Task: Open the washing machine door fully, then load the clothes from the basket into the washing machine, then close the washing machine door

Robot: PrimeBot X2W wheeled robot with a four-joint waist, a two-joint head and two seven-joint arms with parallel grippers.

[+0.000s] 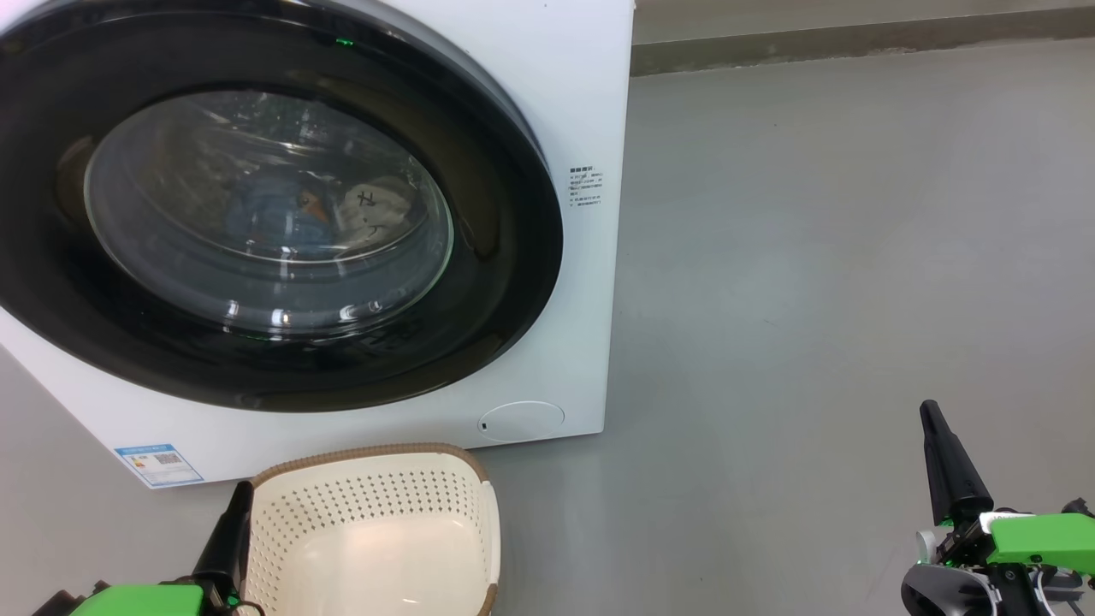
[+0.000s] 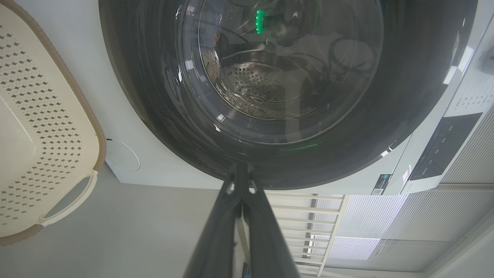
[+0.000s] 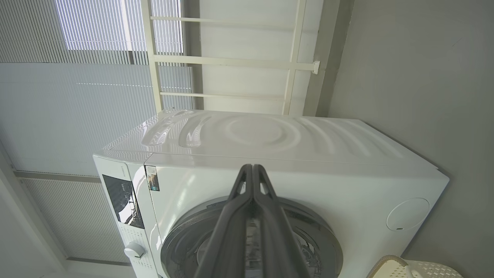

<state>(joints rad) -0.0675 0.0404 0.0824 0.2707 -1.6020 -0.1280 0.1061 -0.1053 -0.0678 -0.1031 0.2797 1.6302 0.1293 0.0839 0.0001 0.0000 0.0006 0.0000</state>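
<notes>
Head: door looks shut, clothes inside behind glass. Basket looks empty, just below washer. We judge the task near done; we'd press the rim to confirm latch.
L wrist: L gripper closed, empty, aimed at door rim; basket beside, we mind it.
R wrist: R gripper closed, empty, apart from washer.

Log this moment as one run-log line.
washing machine door: closed | clothes: loaded, seen through door | basket: empty | left gripper: shut, empty | right gripper: shut, empty
</notes>
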